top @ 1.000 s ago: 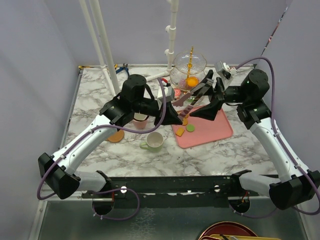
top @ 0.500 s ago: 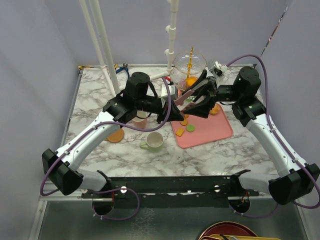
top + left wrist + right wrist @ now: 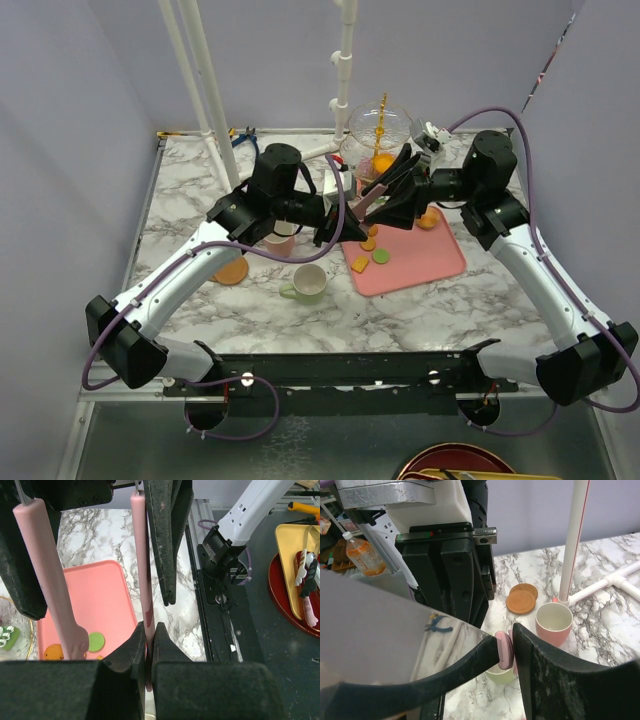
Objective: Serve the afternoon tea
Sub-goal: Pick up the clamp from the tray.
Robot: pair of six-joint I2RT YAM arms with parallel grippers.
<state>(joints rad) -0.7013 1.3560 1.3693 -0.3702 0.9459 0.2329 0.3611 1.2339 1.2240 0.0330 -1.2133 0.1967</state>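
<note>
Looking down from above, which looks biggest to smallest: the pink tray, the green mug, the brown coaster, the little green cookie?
1. pink tray
2. green mug
3. brown coaster, but the left arm hides part of it, so mug versus coaster is unsure
4. little green cookie

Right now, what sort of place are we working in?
Probably a lab robot cell staged as a tea table: plain lilac panels wall in a marble-pattern tabletop, with a white PVC pipe frame at the back.
</note>
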